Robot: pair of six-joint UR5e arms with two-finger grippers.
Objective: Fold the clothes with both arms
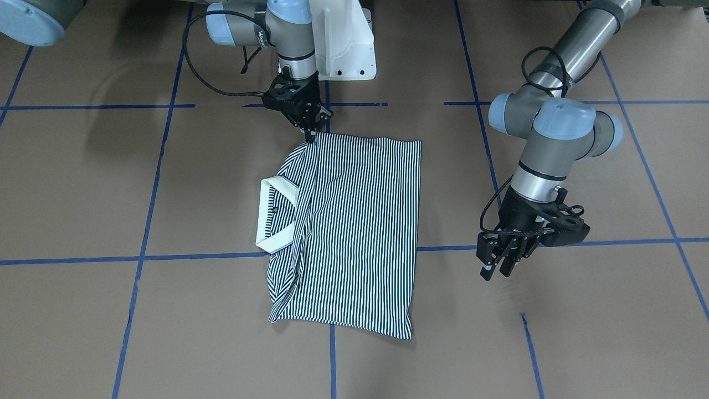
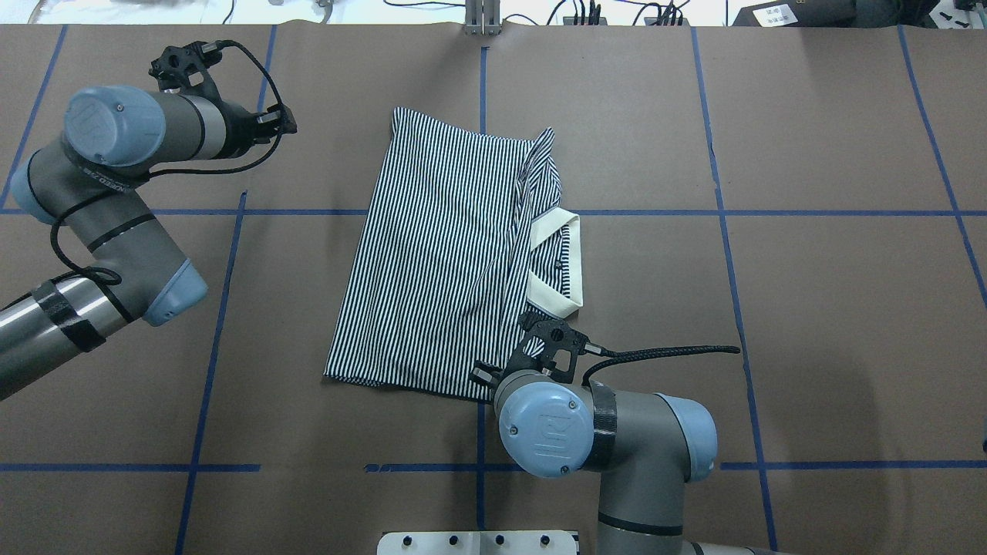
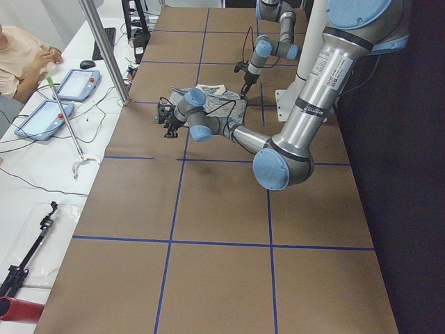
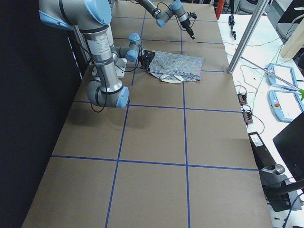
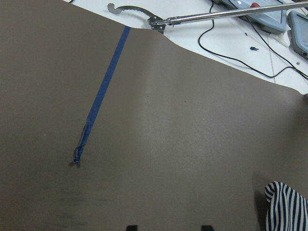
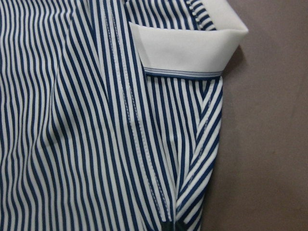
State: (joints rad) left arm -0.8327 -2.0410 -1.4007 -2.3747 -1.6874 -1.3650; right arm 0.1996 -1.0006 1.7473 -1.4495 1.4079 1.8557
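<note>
Now the folded navy-and-white striped polo shirt lies flat mid-desk, its cream collar on the right arm's side. The right claw pinches the shirt's corner nearest the robot; the left claw hangs spread over bare desk, well apart.

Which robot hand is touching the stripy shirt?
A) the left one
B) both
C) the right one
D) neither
C: the right gripper is pinched on a corner of the shirt, while the left gripper hangs open off to the side, apart from it.
</note>
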